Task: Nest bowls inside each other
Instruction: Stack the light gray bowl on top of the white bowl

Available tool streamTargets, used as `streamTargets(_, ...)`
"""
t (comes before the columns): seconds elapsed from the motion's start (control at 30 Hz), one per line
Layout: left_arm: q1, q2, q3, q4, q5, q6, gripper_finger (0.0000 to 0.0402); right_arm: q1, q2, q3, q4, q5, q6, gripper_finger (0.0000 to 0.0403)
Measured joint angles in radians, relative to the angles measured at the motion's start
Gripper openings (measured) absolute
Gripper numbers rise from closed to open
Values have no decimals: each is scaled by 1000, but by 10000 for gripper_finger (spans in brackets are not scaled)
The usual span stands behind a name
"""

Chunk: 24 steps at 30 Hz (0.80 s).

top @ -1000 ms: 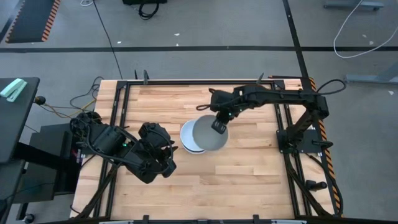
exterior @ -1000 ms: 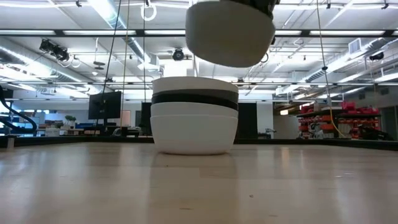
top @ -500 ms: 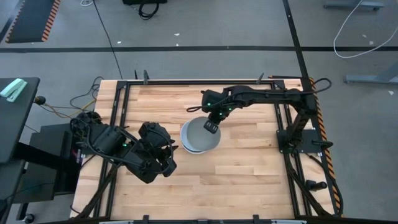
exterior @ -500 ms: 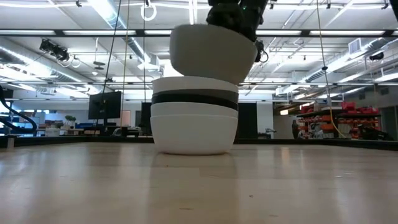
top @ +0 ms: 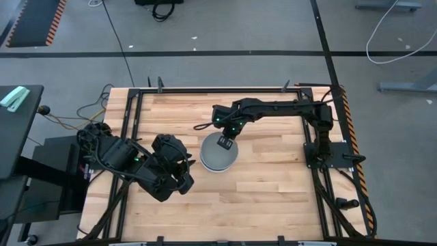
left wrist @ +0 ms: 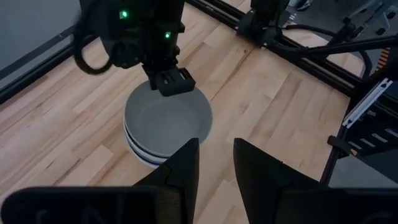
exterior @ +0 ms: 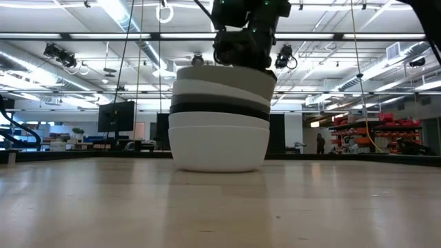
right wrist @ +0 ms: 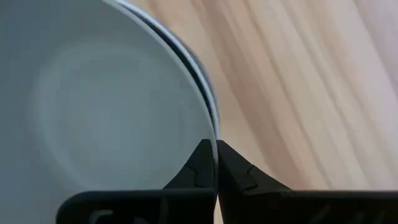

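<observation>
A stack of nested bowls [top: 218, 158] stands mid-table: a white one at the bottom [exterior: 219, 148], a black band above it, then a white one. The top bowl [exterior: 222, 83], pale grey inside, sits in the stack slightly tilted. My right gripper [top: 224, 142] is shut on its rim, as the right wrist view [right wrist: 216, 155] shows. My left gripper [left wrist: 216, 163] hangs open above the table's left part, fingers aimed toward the stack [left wrist: 166, 121], touching nothing. My right gripper pinches the top bowl's rim [right wrist: 213, 138] on its far side, one finger inside the bowl and one outside. The fingers [right wrist: 233, 169] come from above, pointing steeply down. The bowl rests in the stack below it, a little tilted.
A black metal frame [top: 314, 130] runs along the wooden table's edges. Bare wood lies around the stack on all sides. The left arm's bulk [top: 136, 164] fills the near left part.
My right gripper has moved down and toward the table's left edge with the pale grey bowl. The bowl hung clear above and right of the stack a second ago; now it sits in the stack's top. The gripper has stayed shut on the rim.
</observation>
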Motion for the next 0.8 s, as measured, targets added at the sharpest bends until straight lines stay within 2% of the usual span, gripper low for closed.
streamTargets(0.3,0,0,0,-2,0,-2,107,-11,8,9,10,50,14,2)
streamTargets(0.47,0,0,0,-2,0,6,107,-11,7,9,29,-7,23,2)
streamTargets(0.8,0,0,0,-3,0,5,107,-6,7,9,31,-32,42,22)
